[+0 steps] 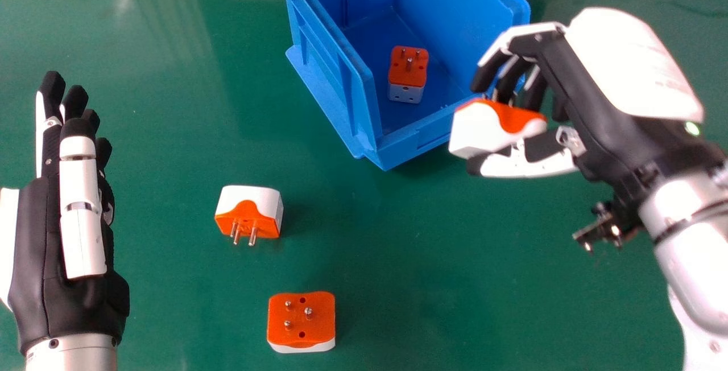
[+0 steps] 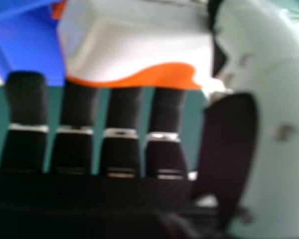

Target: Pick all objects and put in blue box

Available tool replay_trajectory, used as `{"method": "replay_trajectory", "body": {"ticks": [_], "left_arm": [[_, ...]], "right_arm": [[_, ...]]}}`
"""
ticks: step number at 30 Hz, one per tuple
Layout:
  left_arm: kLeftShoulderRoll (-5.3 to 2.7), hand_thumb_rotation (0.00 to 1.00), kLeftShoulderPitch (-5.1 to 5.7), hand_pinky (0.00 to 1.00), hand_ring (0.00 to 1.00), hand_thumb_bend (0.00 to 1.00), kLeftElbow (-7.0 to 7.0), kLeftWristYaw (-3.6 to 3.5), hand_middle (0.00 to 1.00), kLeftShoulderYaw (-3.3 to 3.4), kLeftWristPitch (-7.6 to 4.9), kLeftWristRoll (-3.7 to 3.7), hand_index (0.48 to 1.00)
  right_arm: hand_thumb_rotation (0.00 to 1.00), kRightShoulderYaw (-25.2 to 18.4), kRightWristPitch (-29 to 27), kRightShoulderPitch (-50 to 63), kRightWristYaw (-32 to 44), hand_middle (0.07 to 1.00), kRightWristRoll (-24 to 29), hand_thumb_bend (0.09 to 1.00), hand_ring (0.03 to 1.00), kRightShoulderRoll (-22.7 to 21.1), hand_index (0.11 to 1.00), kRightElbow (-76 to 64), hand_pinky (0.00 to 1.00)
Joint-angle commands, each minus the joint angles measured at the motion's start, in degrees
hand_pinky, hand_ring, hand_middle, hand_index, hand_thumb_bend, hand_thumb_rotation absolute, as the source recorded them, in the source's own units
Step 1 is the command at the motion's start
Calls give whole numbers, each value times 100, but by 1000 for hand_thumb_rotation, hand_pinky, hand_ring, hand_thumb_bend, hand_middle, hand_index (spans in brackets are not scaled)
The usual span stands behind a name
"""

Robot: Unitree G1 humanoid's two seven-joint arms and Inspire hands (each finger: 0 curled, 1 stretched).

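1. Orange-and-white plug adapter [image 1: 483,129]: held up just off the near right corner of the blue box [image 1: 409,144], which is the target. White part leads toward the box, orange side up in the head view.
2. My right hand [image 1: 586,101] has it pinched, fingers curled on one side, thumb underneath. Palm is turned in toward the box, forearm coming in from the right.
3. Step in hand, my read: the drop-off. Next: shift left and over the near right corner, clear the rim, then release. Risk is clipping that wall on the way in. Can't tell the exact height over the rim.
4. Boxed adapter [image 1: 408,75]: on the box floor, pins up.
5. Tipped adapter [image 1: 264,203]: on the green table [image 1: 455,280], left of and nearer me than the box, pins facing me.
6. Pins-up adapter [image 1: 301,320]: farther on my side of the box. Both need picking afterwards.
7. My left hand [image 1: 34,246]: idle, well left of the box, straight-fingered and empty.
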Motion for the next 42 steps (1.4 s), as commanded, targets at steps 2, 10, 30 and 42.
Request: {"method": "replay_trajectory", "body": {"ticks": [2, 10, 30, 42], "left_arm": [[41, 1000, 15, 1000, 1000, 210, -66, -18, 998, 30, -162, 3, 1000], [54, 1000, 13, 1000, 1000, 194, -59, -48, 994, 42, -181, -36, 998], [98, 1000, -66, 1000, 999, 176, 8, -74, 991, 117, -158, -72, 996], [87, 1000, -89, 1000, 997, 168, 17, -70, 987, 115, -183, -17, 988]], "right_arm": [[0, 60, -271, -502, -397, 504, -26, 486, 394, 58, 541, 257, 270], [0, 354, -291, -1376, -682, 509, -88, 489, 395, 277, 524, 1119, 281], [0, 1077, -712, -3945, -2224, 507, 83, 488, 404, 931, 526, 5282, 279], [0, 1568, -1767, -5501, -3756, 505, 406, 486, 408, 1511, 553, 9109, 279]]}}
